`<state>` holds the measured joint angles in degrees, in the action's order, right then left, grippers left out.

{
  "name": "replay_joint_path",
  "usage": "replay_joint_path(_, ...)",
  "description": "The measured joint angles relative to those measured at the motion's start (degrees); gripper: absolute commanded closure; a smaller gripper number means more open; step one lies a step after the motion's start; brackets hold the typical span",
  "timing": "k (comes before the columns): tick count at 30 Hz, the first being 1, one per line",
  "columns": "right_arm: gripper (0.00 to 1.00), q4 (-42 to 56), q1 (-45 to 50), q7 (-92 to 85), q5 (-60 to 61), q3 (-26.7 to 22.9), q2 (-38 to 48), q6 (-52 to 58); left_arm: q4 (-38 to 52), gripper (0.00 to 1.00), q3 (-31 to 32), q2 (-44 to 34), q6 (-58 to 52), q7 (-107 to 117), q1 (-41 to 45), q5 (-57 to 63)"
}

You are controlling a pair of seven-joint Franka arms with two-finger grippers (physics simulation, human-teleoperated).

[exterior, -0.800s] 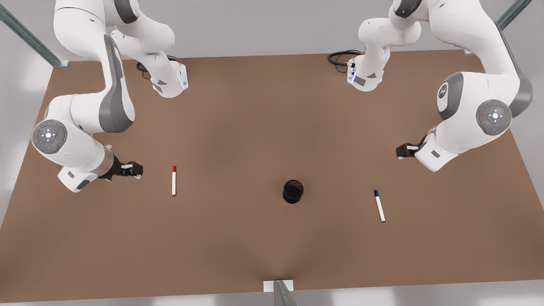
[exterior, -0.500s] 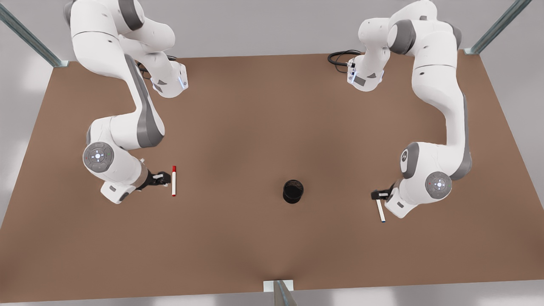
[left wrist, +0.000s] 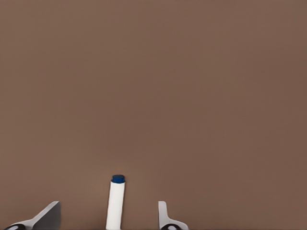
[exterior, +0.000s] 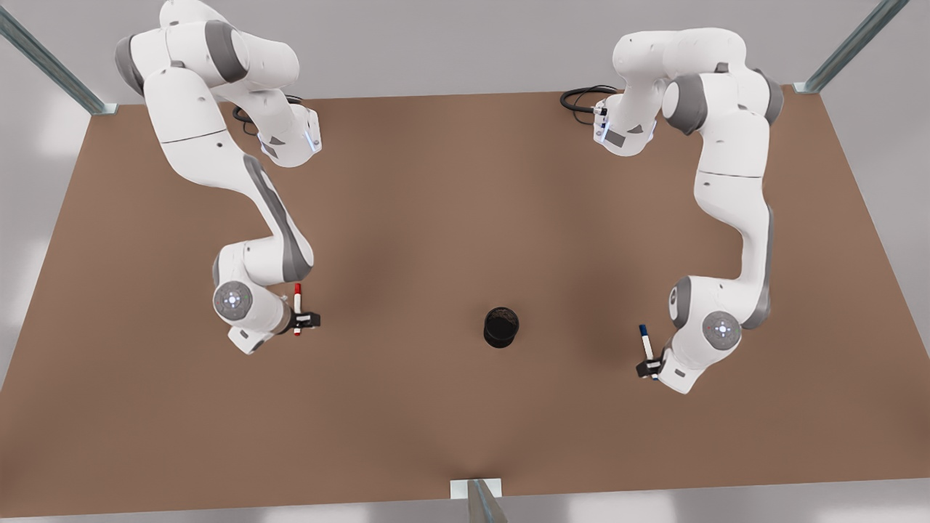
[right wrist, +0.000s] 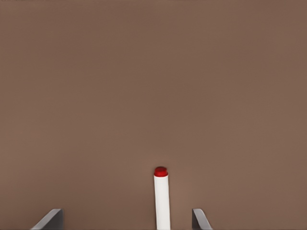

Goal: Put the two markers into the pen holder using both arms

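Table [exterior: 450,218]: brown surface carrying both arm bases along its upper edge in the front view, with the markers and the pen holder lying nearer the lower half.

Pen holder [exterior: 500,326]: black cup standing upright at lower centre of the front view, between the two markers and well apart from each.

Red-capped marker [exterior: 296,298]: lies flat on the table at the front view's left, cap toward the upper edge; in the right wrist view [right wrist: 162,201] its white barrel runs between the two fingertips.

Blue-capped marker [exterior: 644,341]: lies flat at the front view's right, slightly slanted, cap toward the upper edge; in the left wrist view [left wrist: 115,203] it sits between the fingertips.

Right gripper [exterior: 304,319]: low over the lower end of the red-capped marker; fingers spread, one on each side of the barrel, with a gap on both sides.

Left gripper [exterior: 649,368]: low over the lower end of the blue-capped marker; fingers spread, straddling the barrel without touching it.
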<state>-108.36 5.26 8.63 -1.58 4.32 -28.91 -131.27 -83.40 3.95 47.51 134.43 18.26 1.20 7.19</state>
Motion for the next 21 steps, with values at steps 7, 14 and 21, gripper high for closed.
replay_joint_path(7,0.09,-3.4,-0.4,2.3,0.0,0.1,-0.3,-3.7,-0.1,0.36,0.0,2.1,2.9,0.8,-0.6,0.4)
replay_joint_path(14,0.1,-8.7,-0.8,3.9,0.0,0.4,1.0,-7.9,-0.1,0.46,0.0,2.6,4.0,1.0,-0.5,0.5)
replay_joint_path(21,0.22,-9.6,-1.8,4.8,0.0,0.4,0.5,-10.2,-0.1,0.57,0.0,3.2,4.4,1.1,-0.5,0.9)
